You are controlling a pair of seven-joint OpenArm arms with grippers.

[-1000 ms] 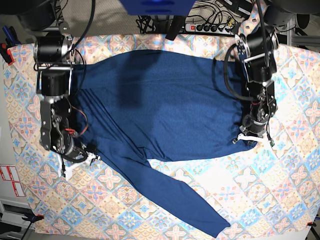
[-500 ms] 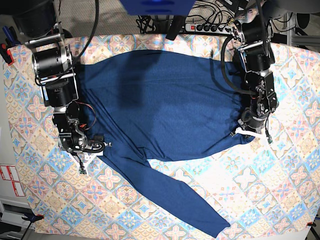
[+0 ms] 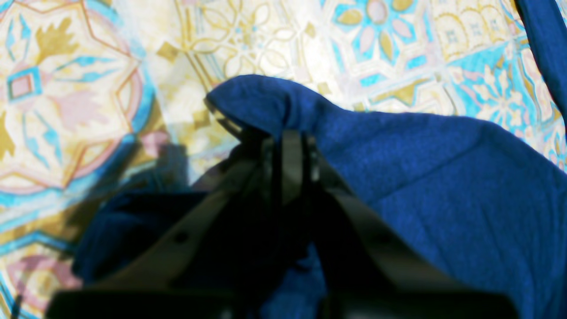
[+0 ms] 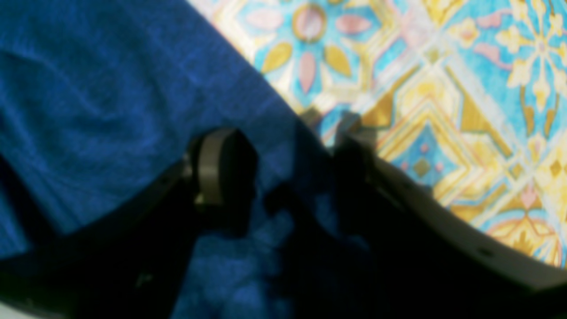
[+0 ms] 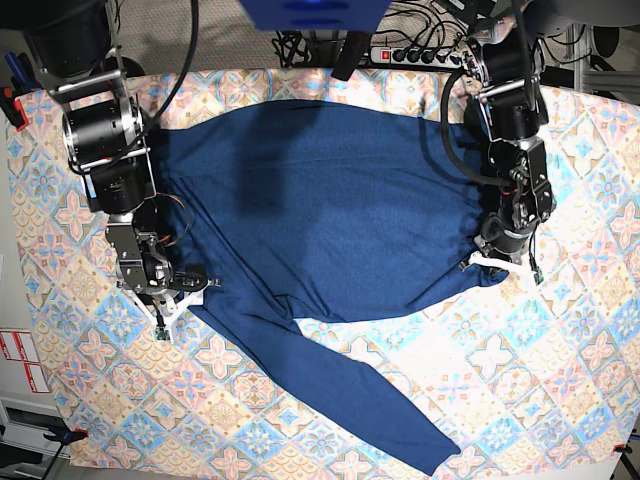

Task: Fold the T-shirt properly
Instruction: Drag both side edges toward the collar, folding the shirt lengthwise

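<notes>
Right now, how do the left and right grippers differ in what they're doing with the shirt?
The left gripper has its jaws shut, pinching a raised fold of the shirt; the right gripper has its jaws wide open, straddling the shirt's edge without clamping it. The left one works the shirt's corner, the right one near the sleeve. Both sit low at the shirt's edge on the tablecloth.

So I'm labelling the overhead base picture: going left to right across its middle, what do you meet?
Bare tablecloth → right gripper, open at the shirt's edge → long-sleeved shirt → left gripper, shut on the shirt's other edge → tablecloth again.
</notes>
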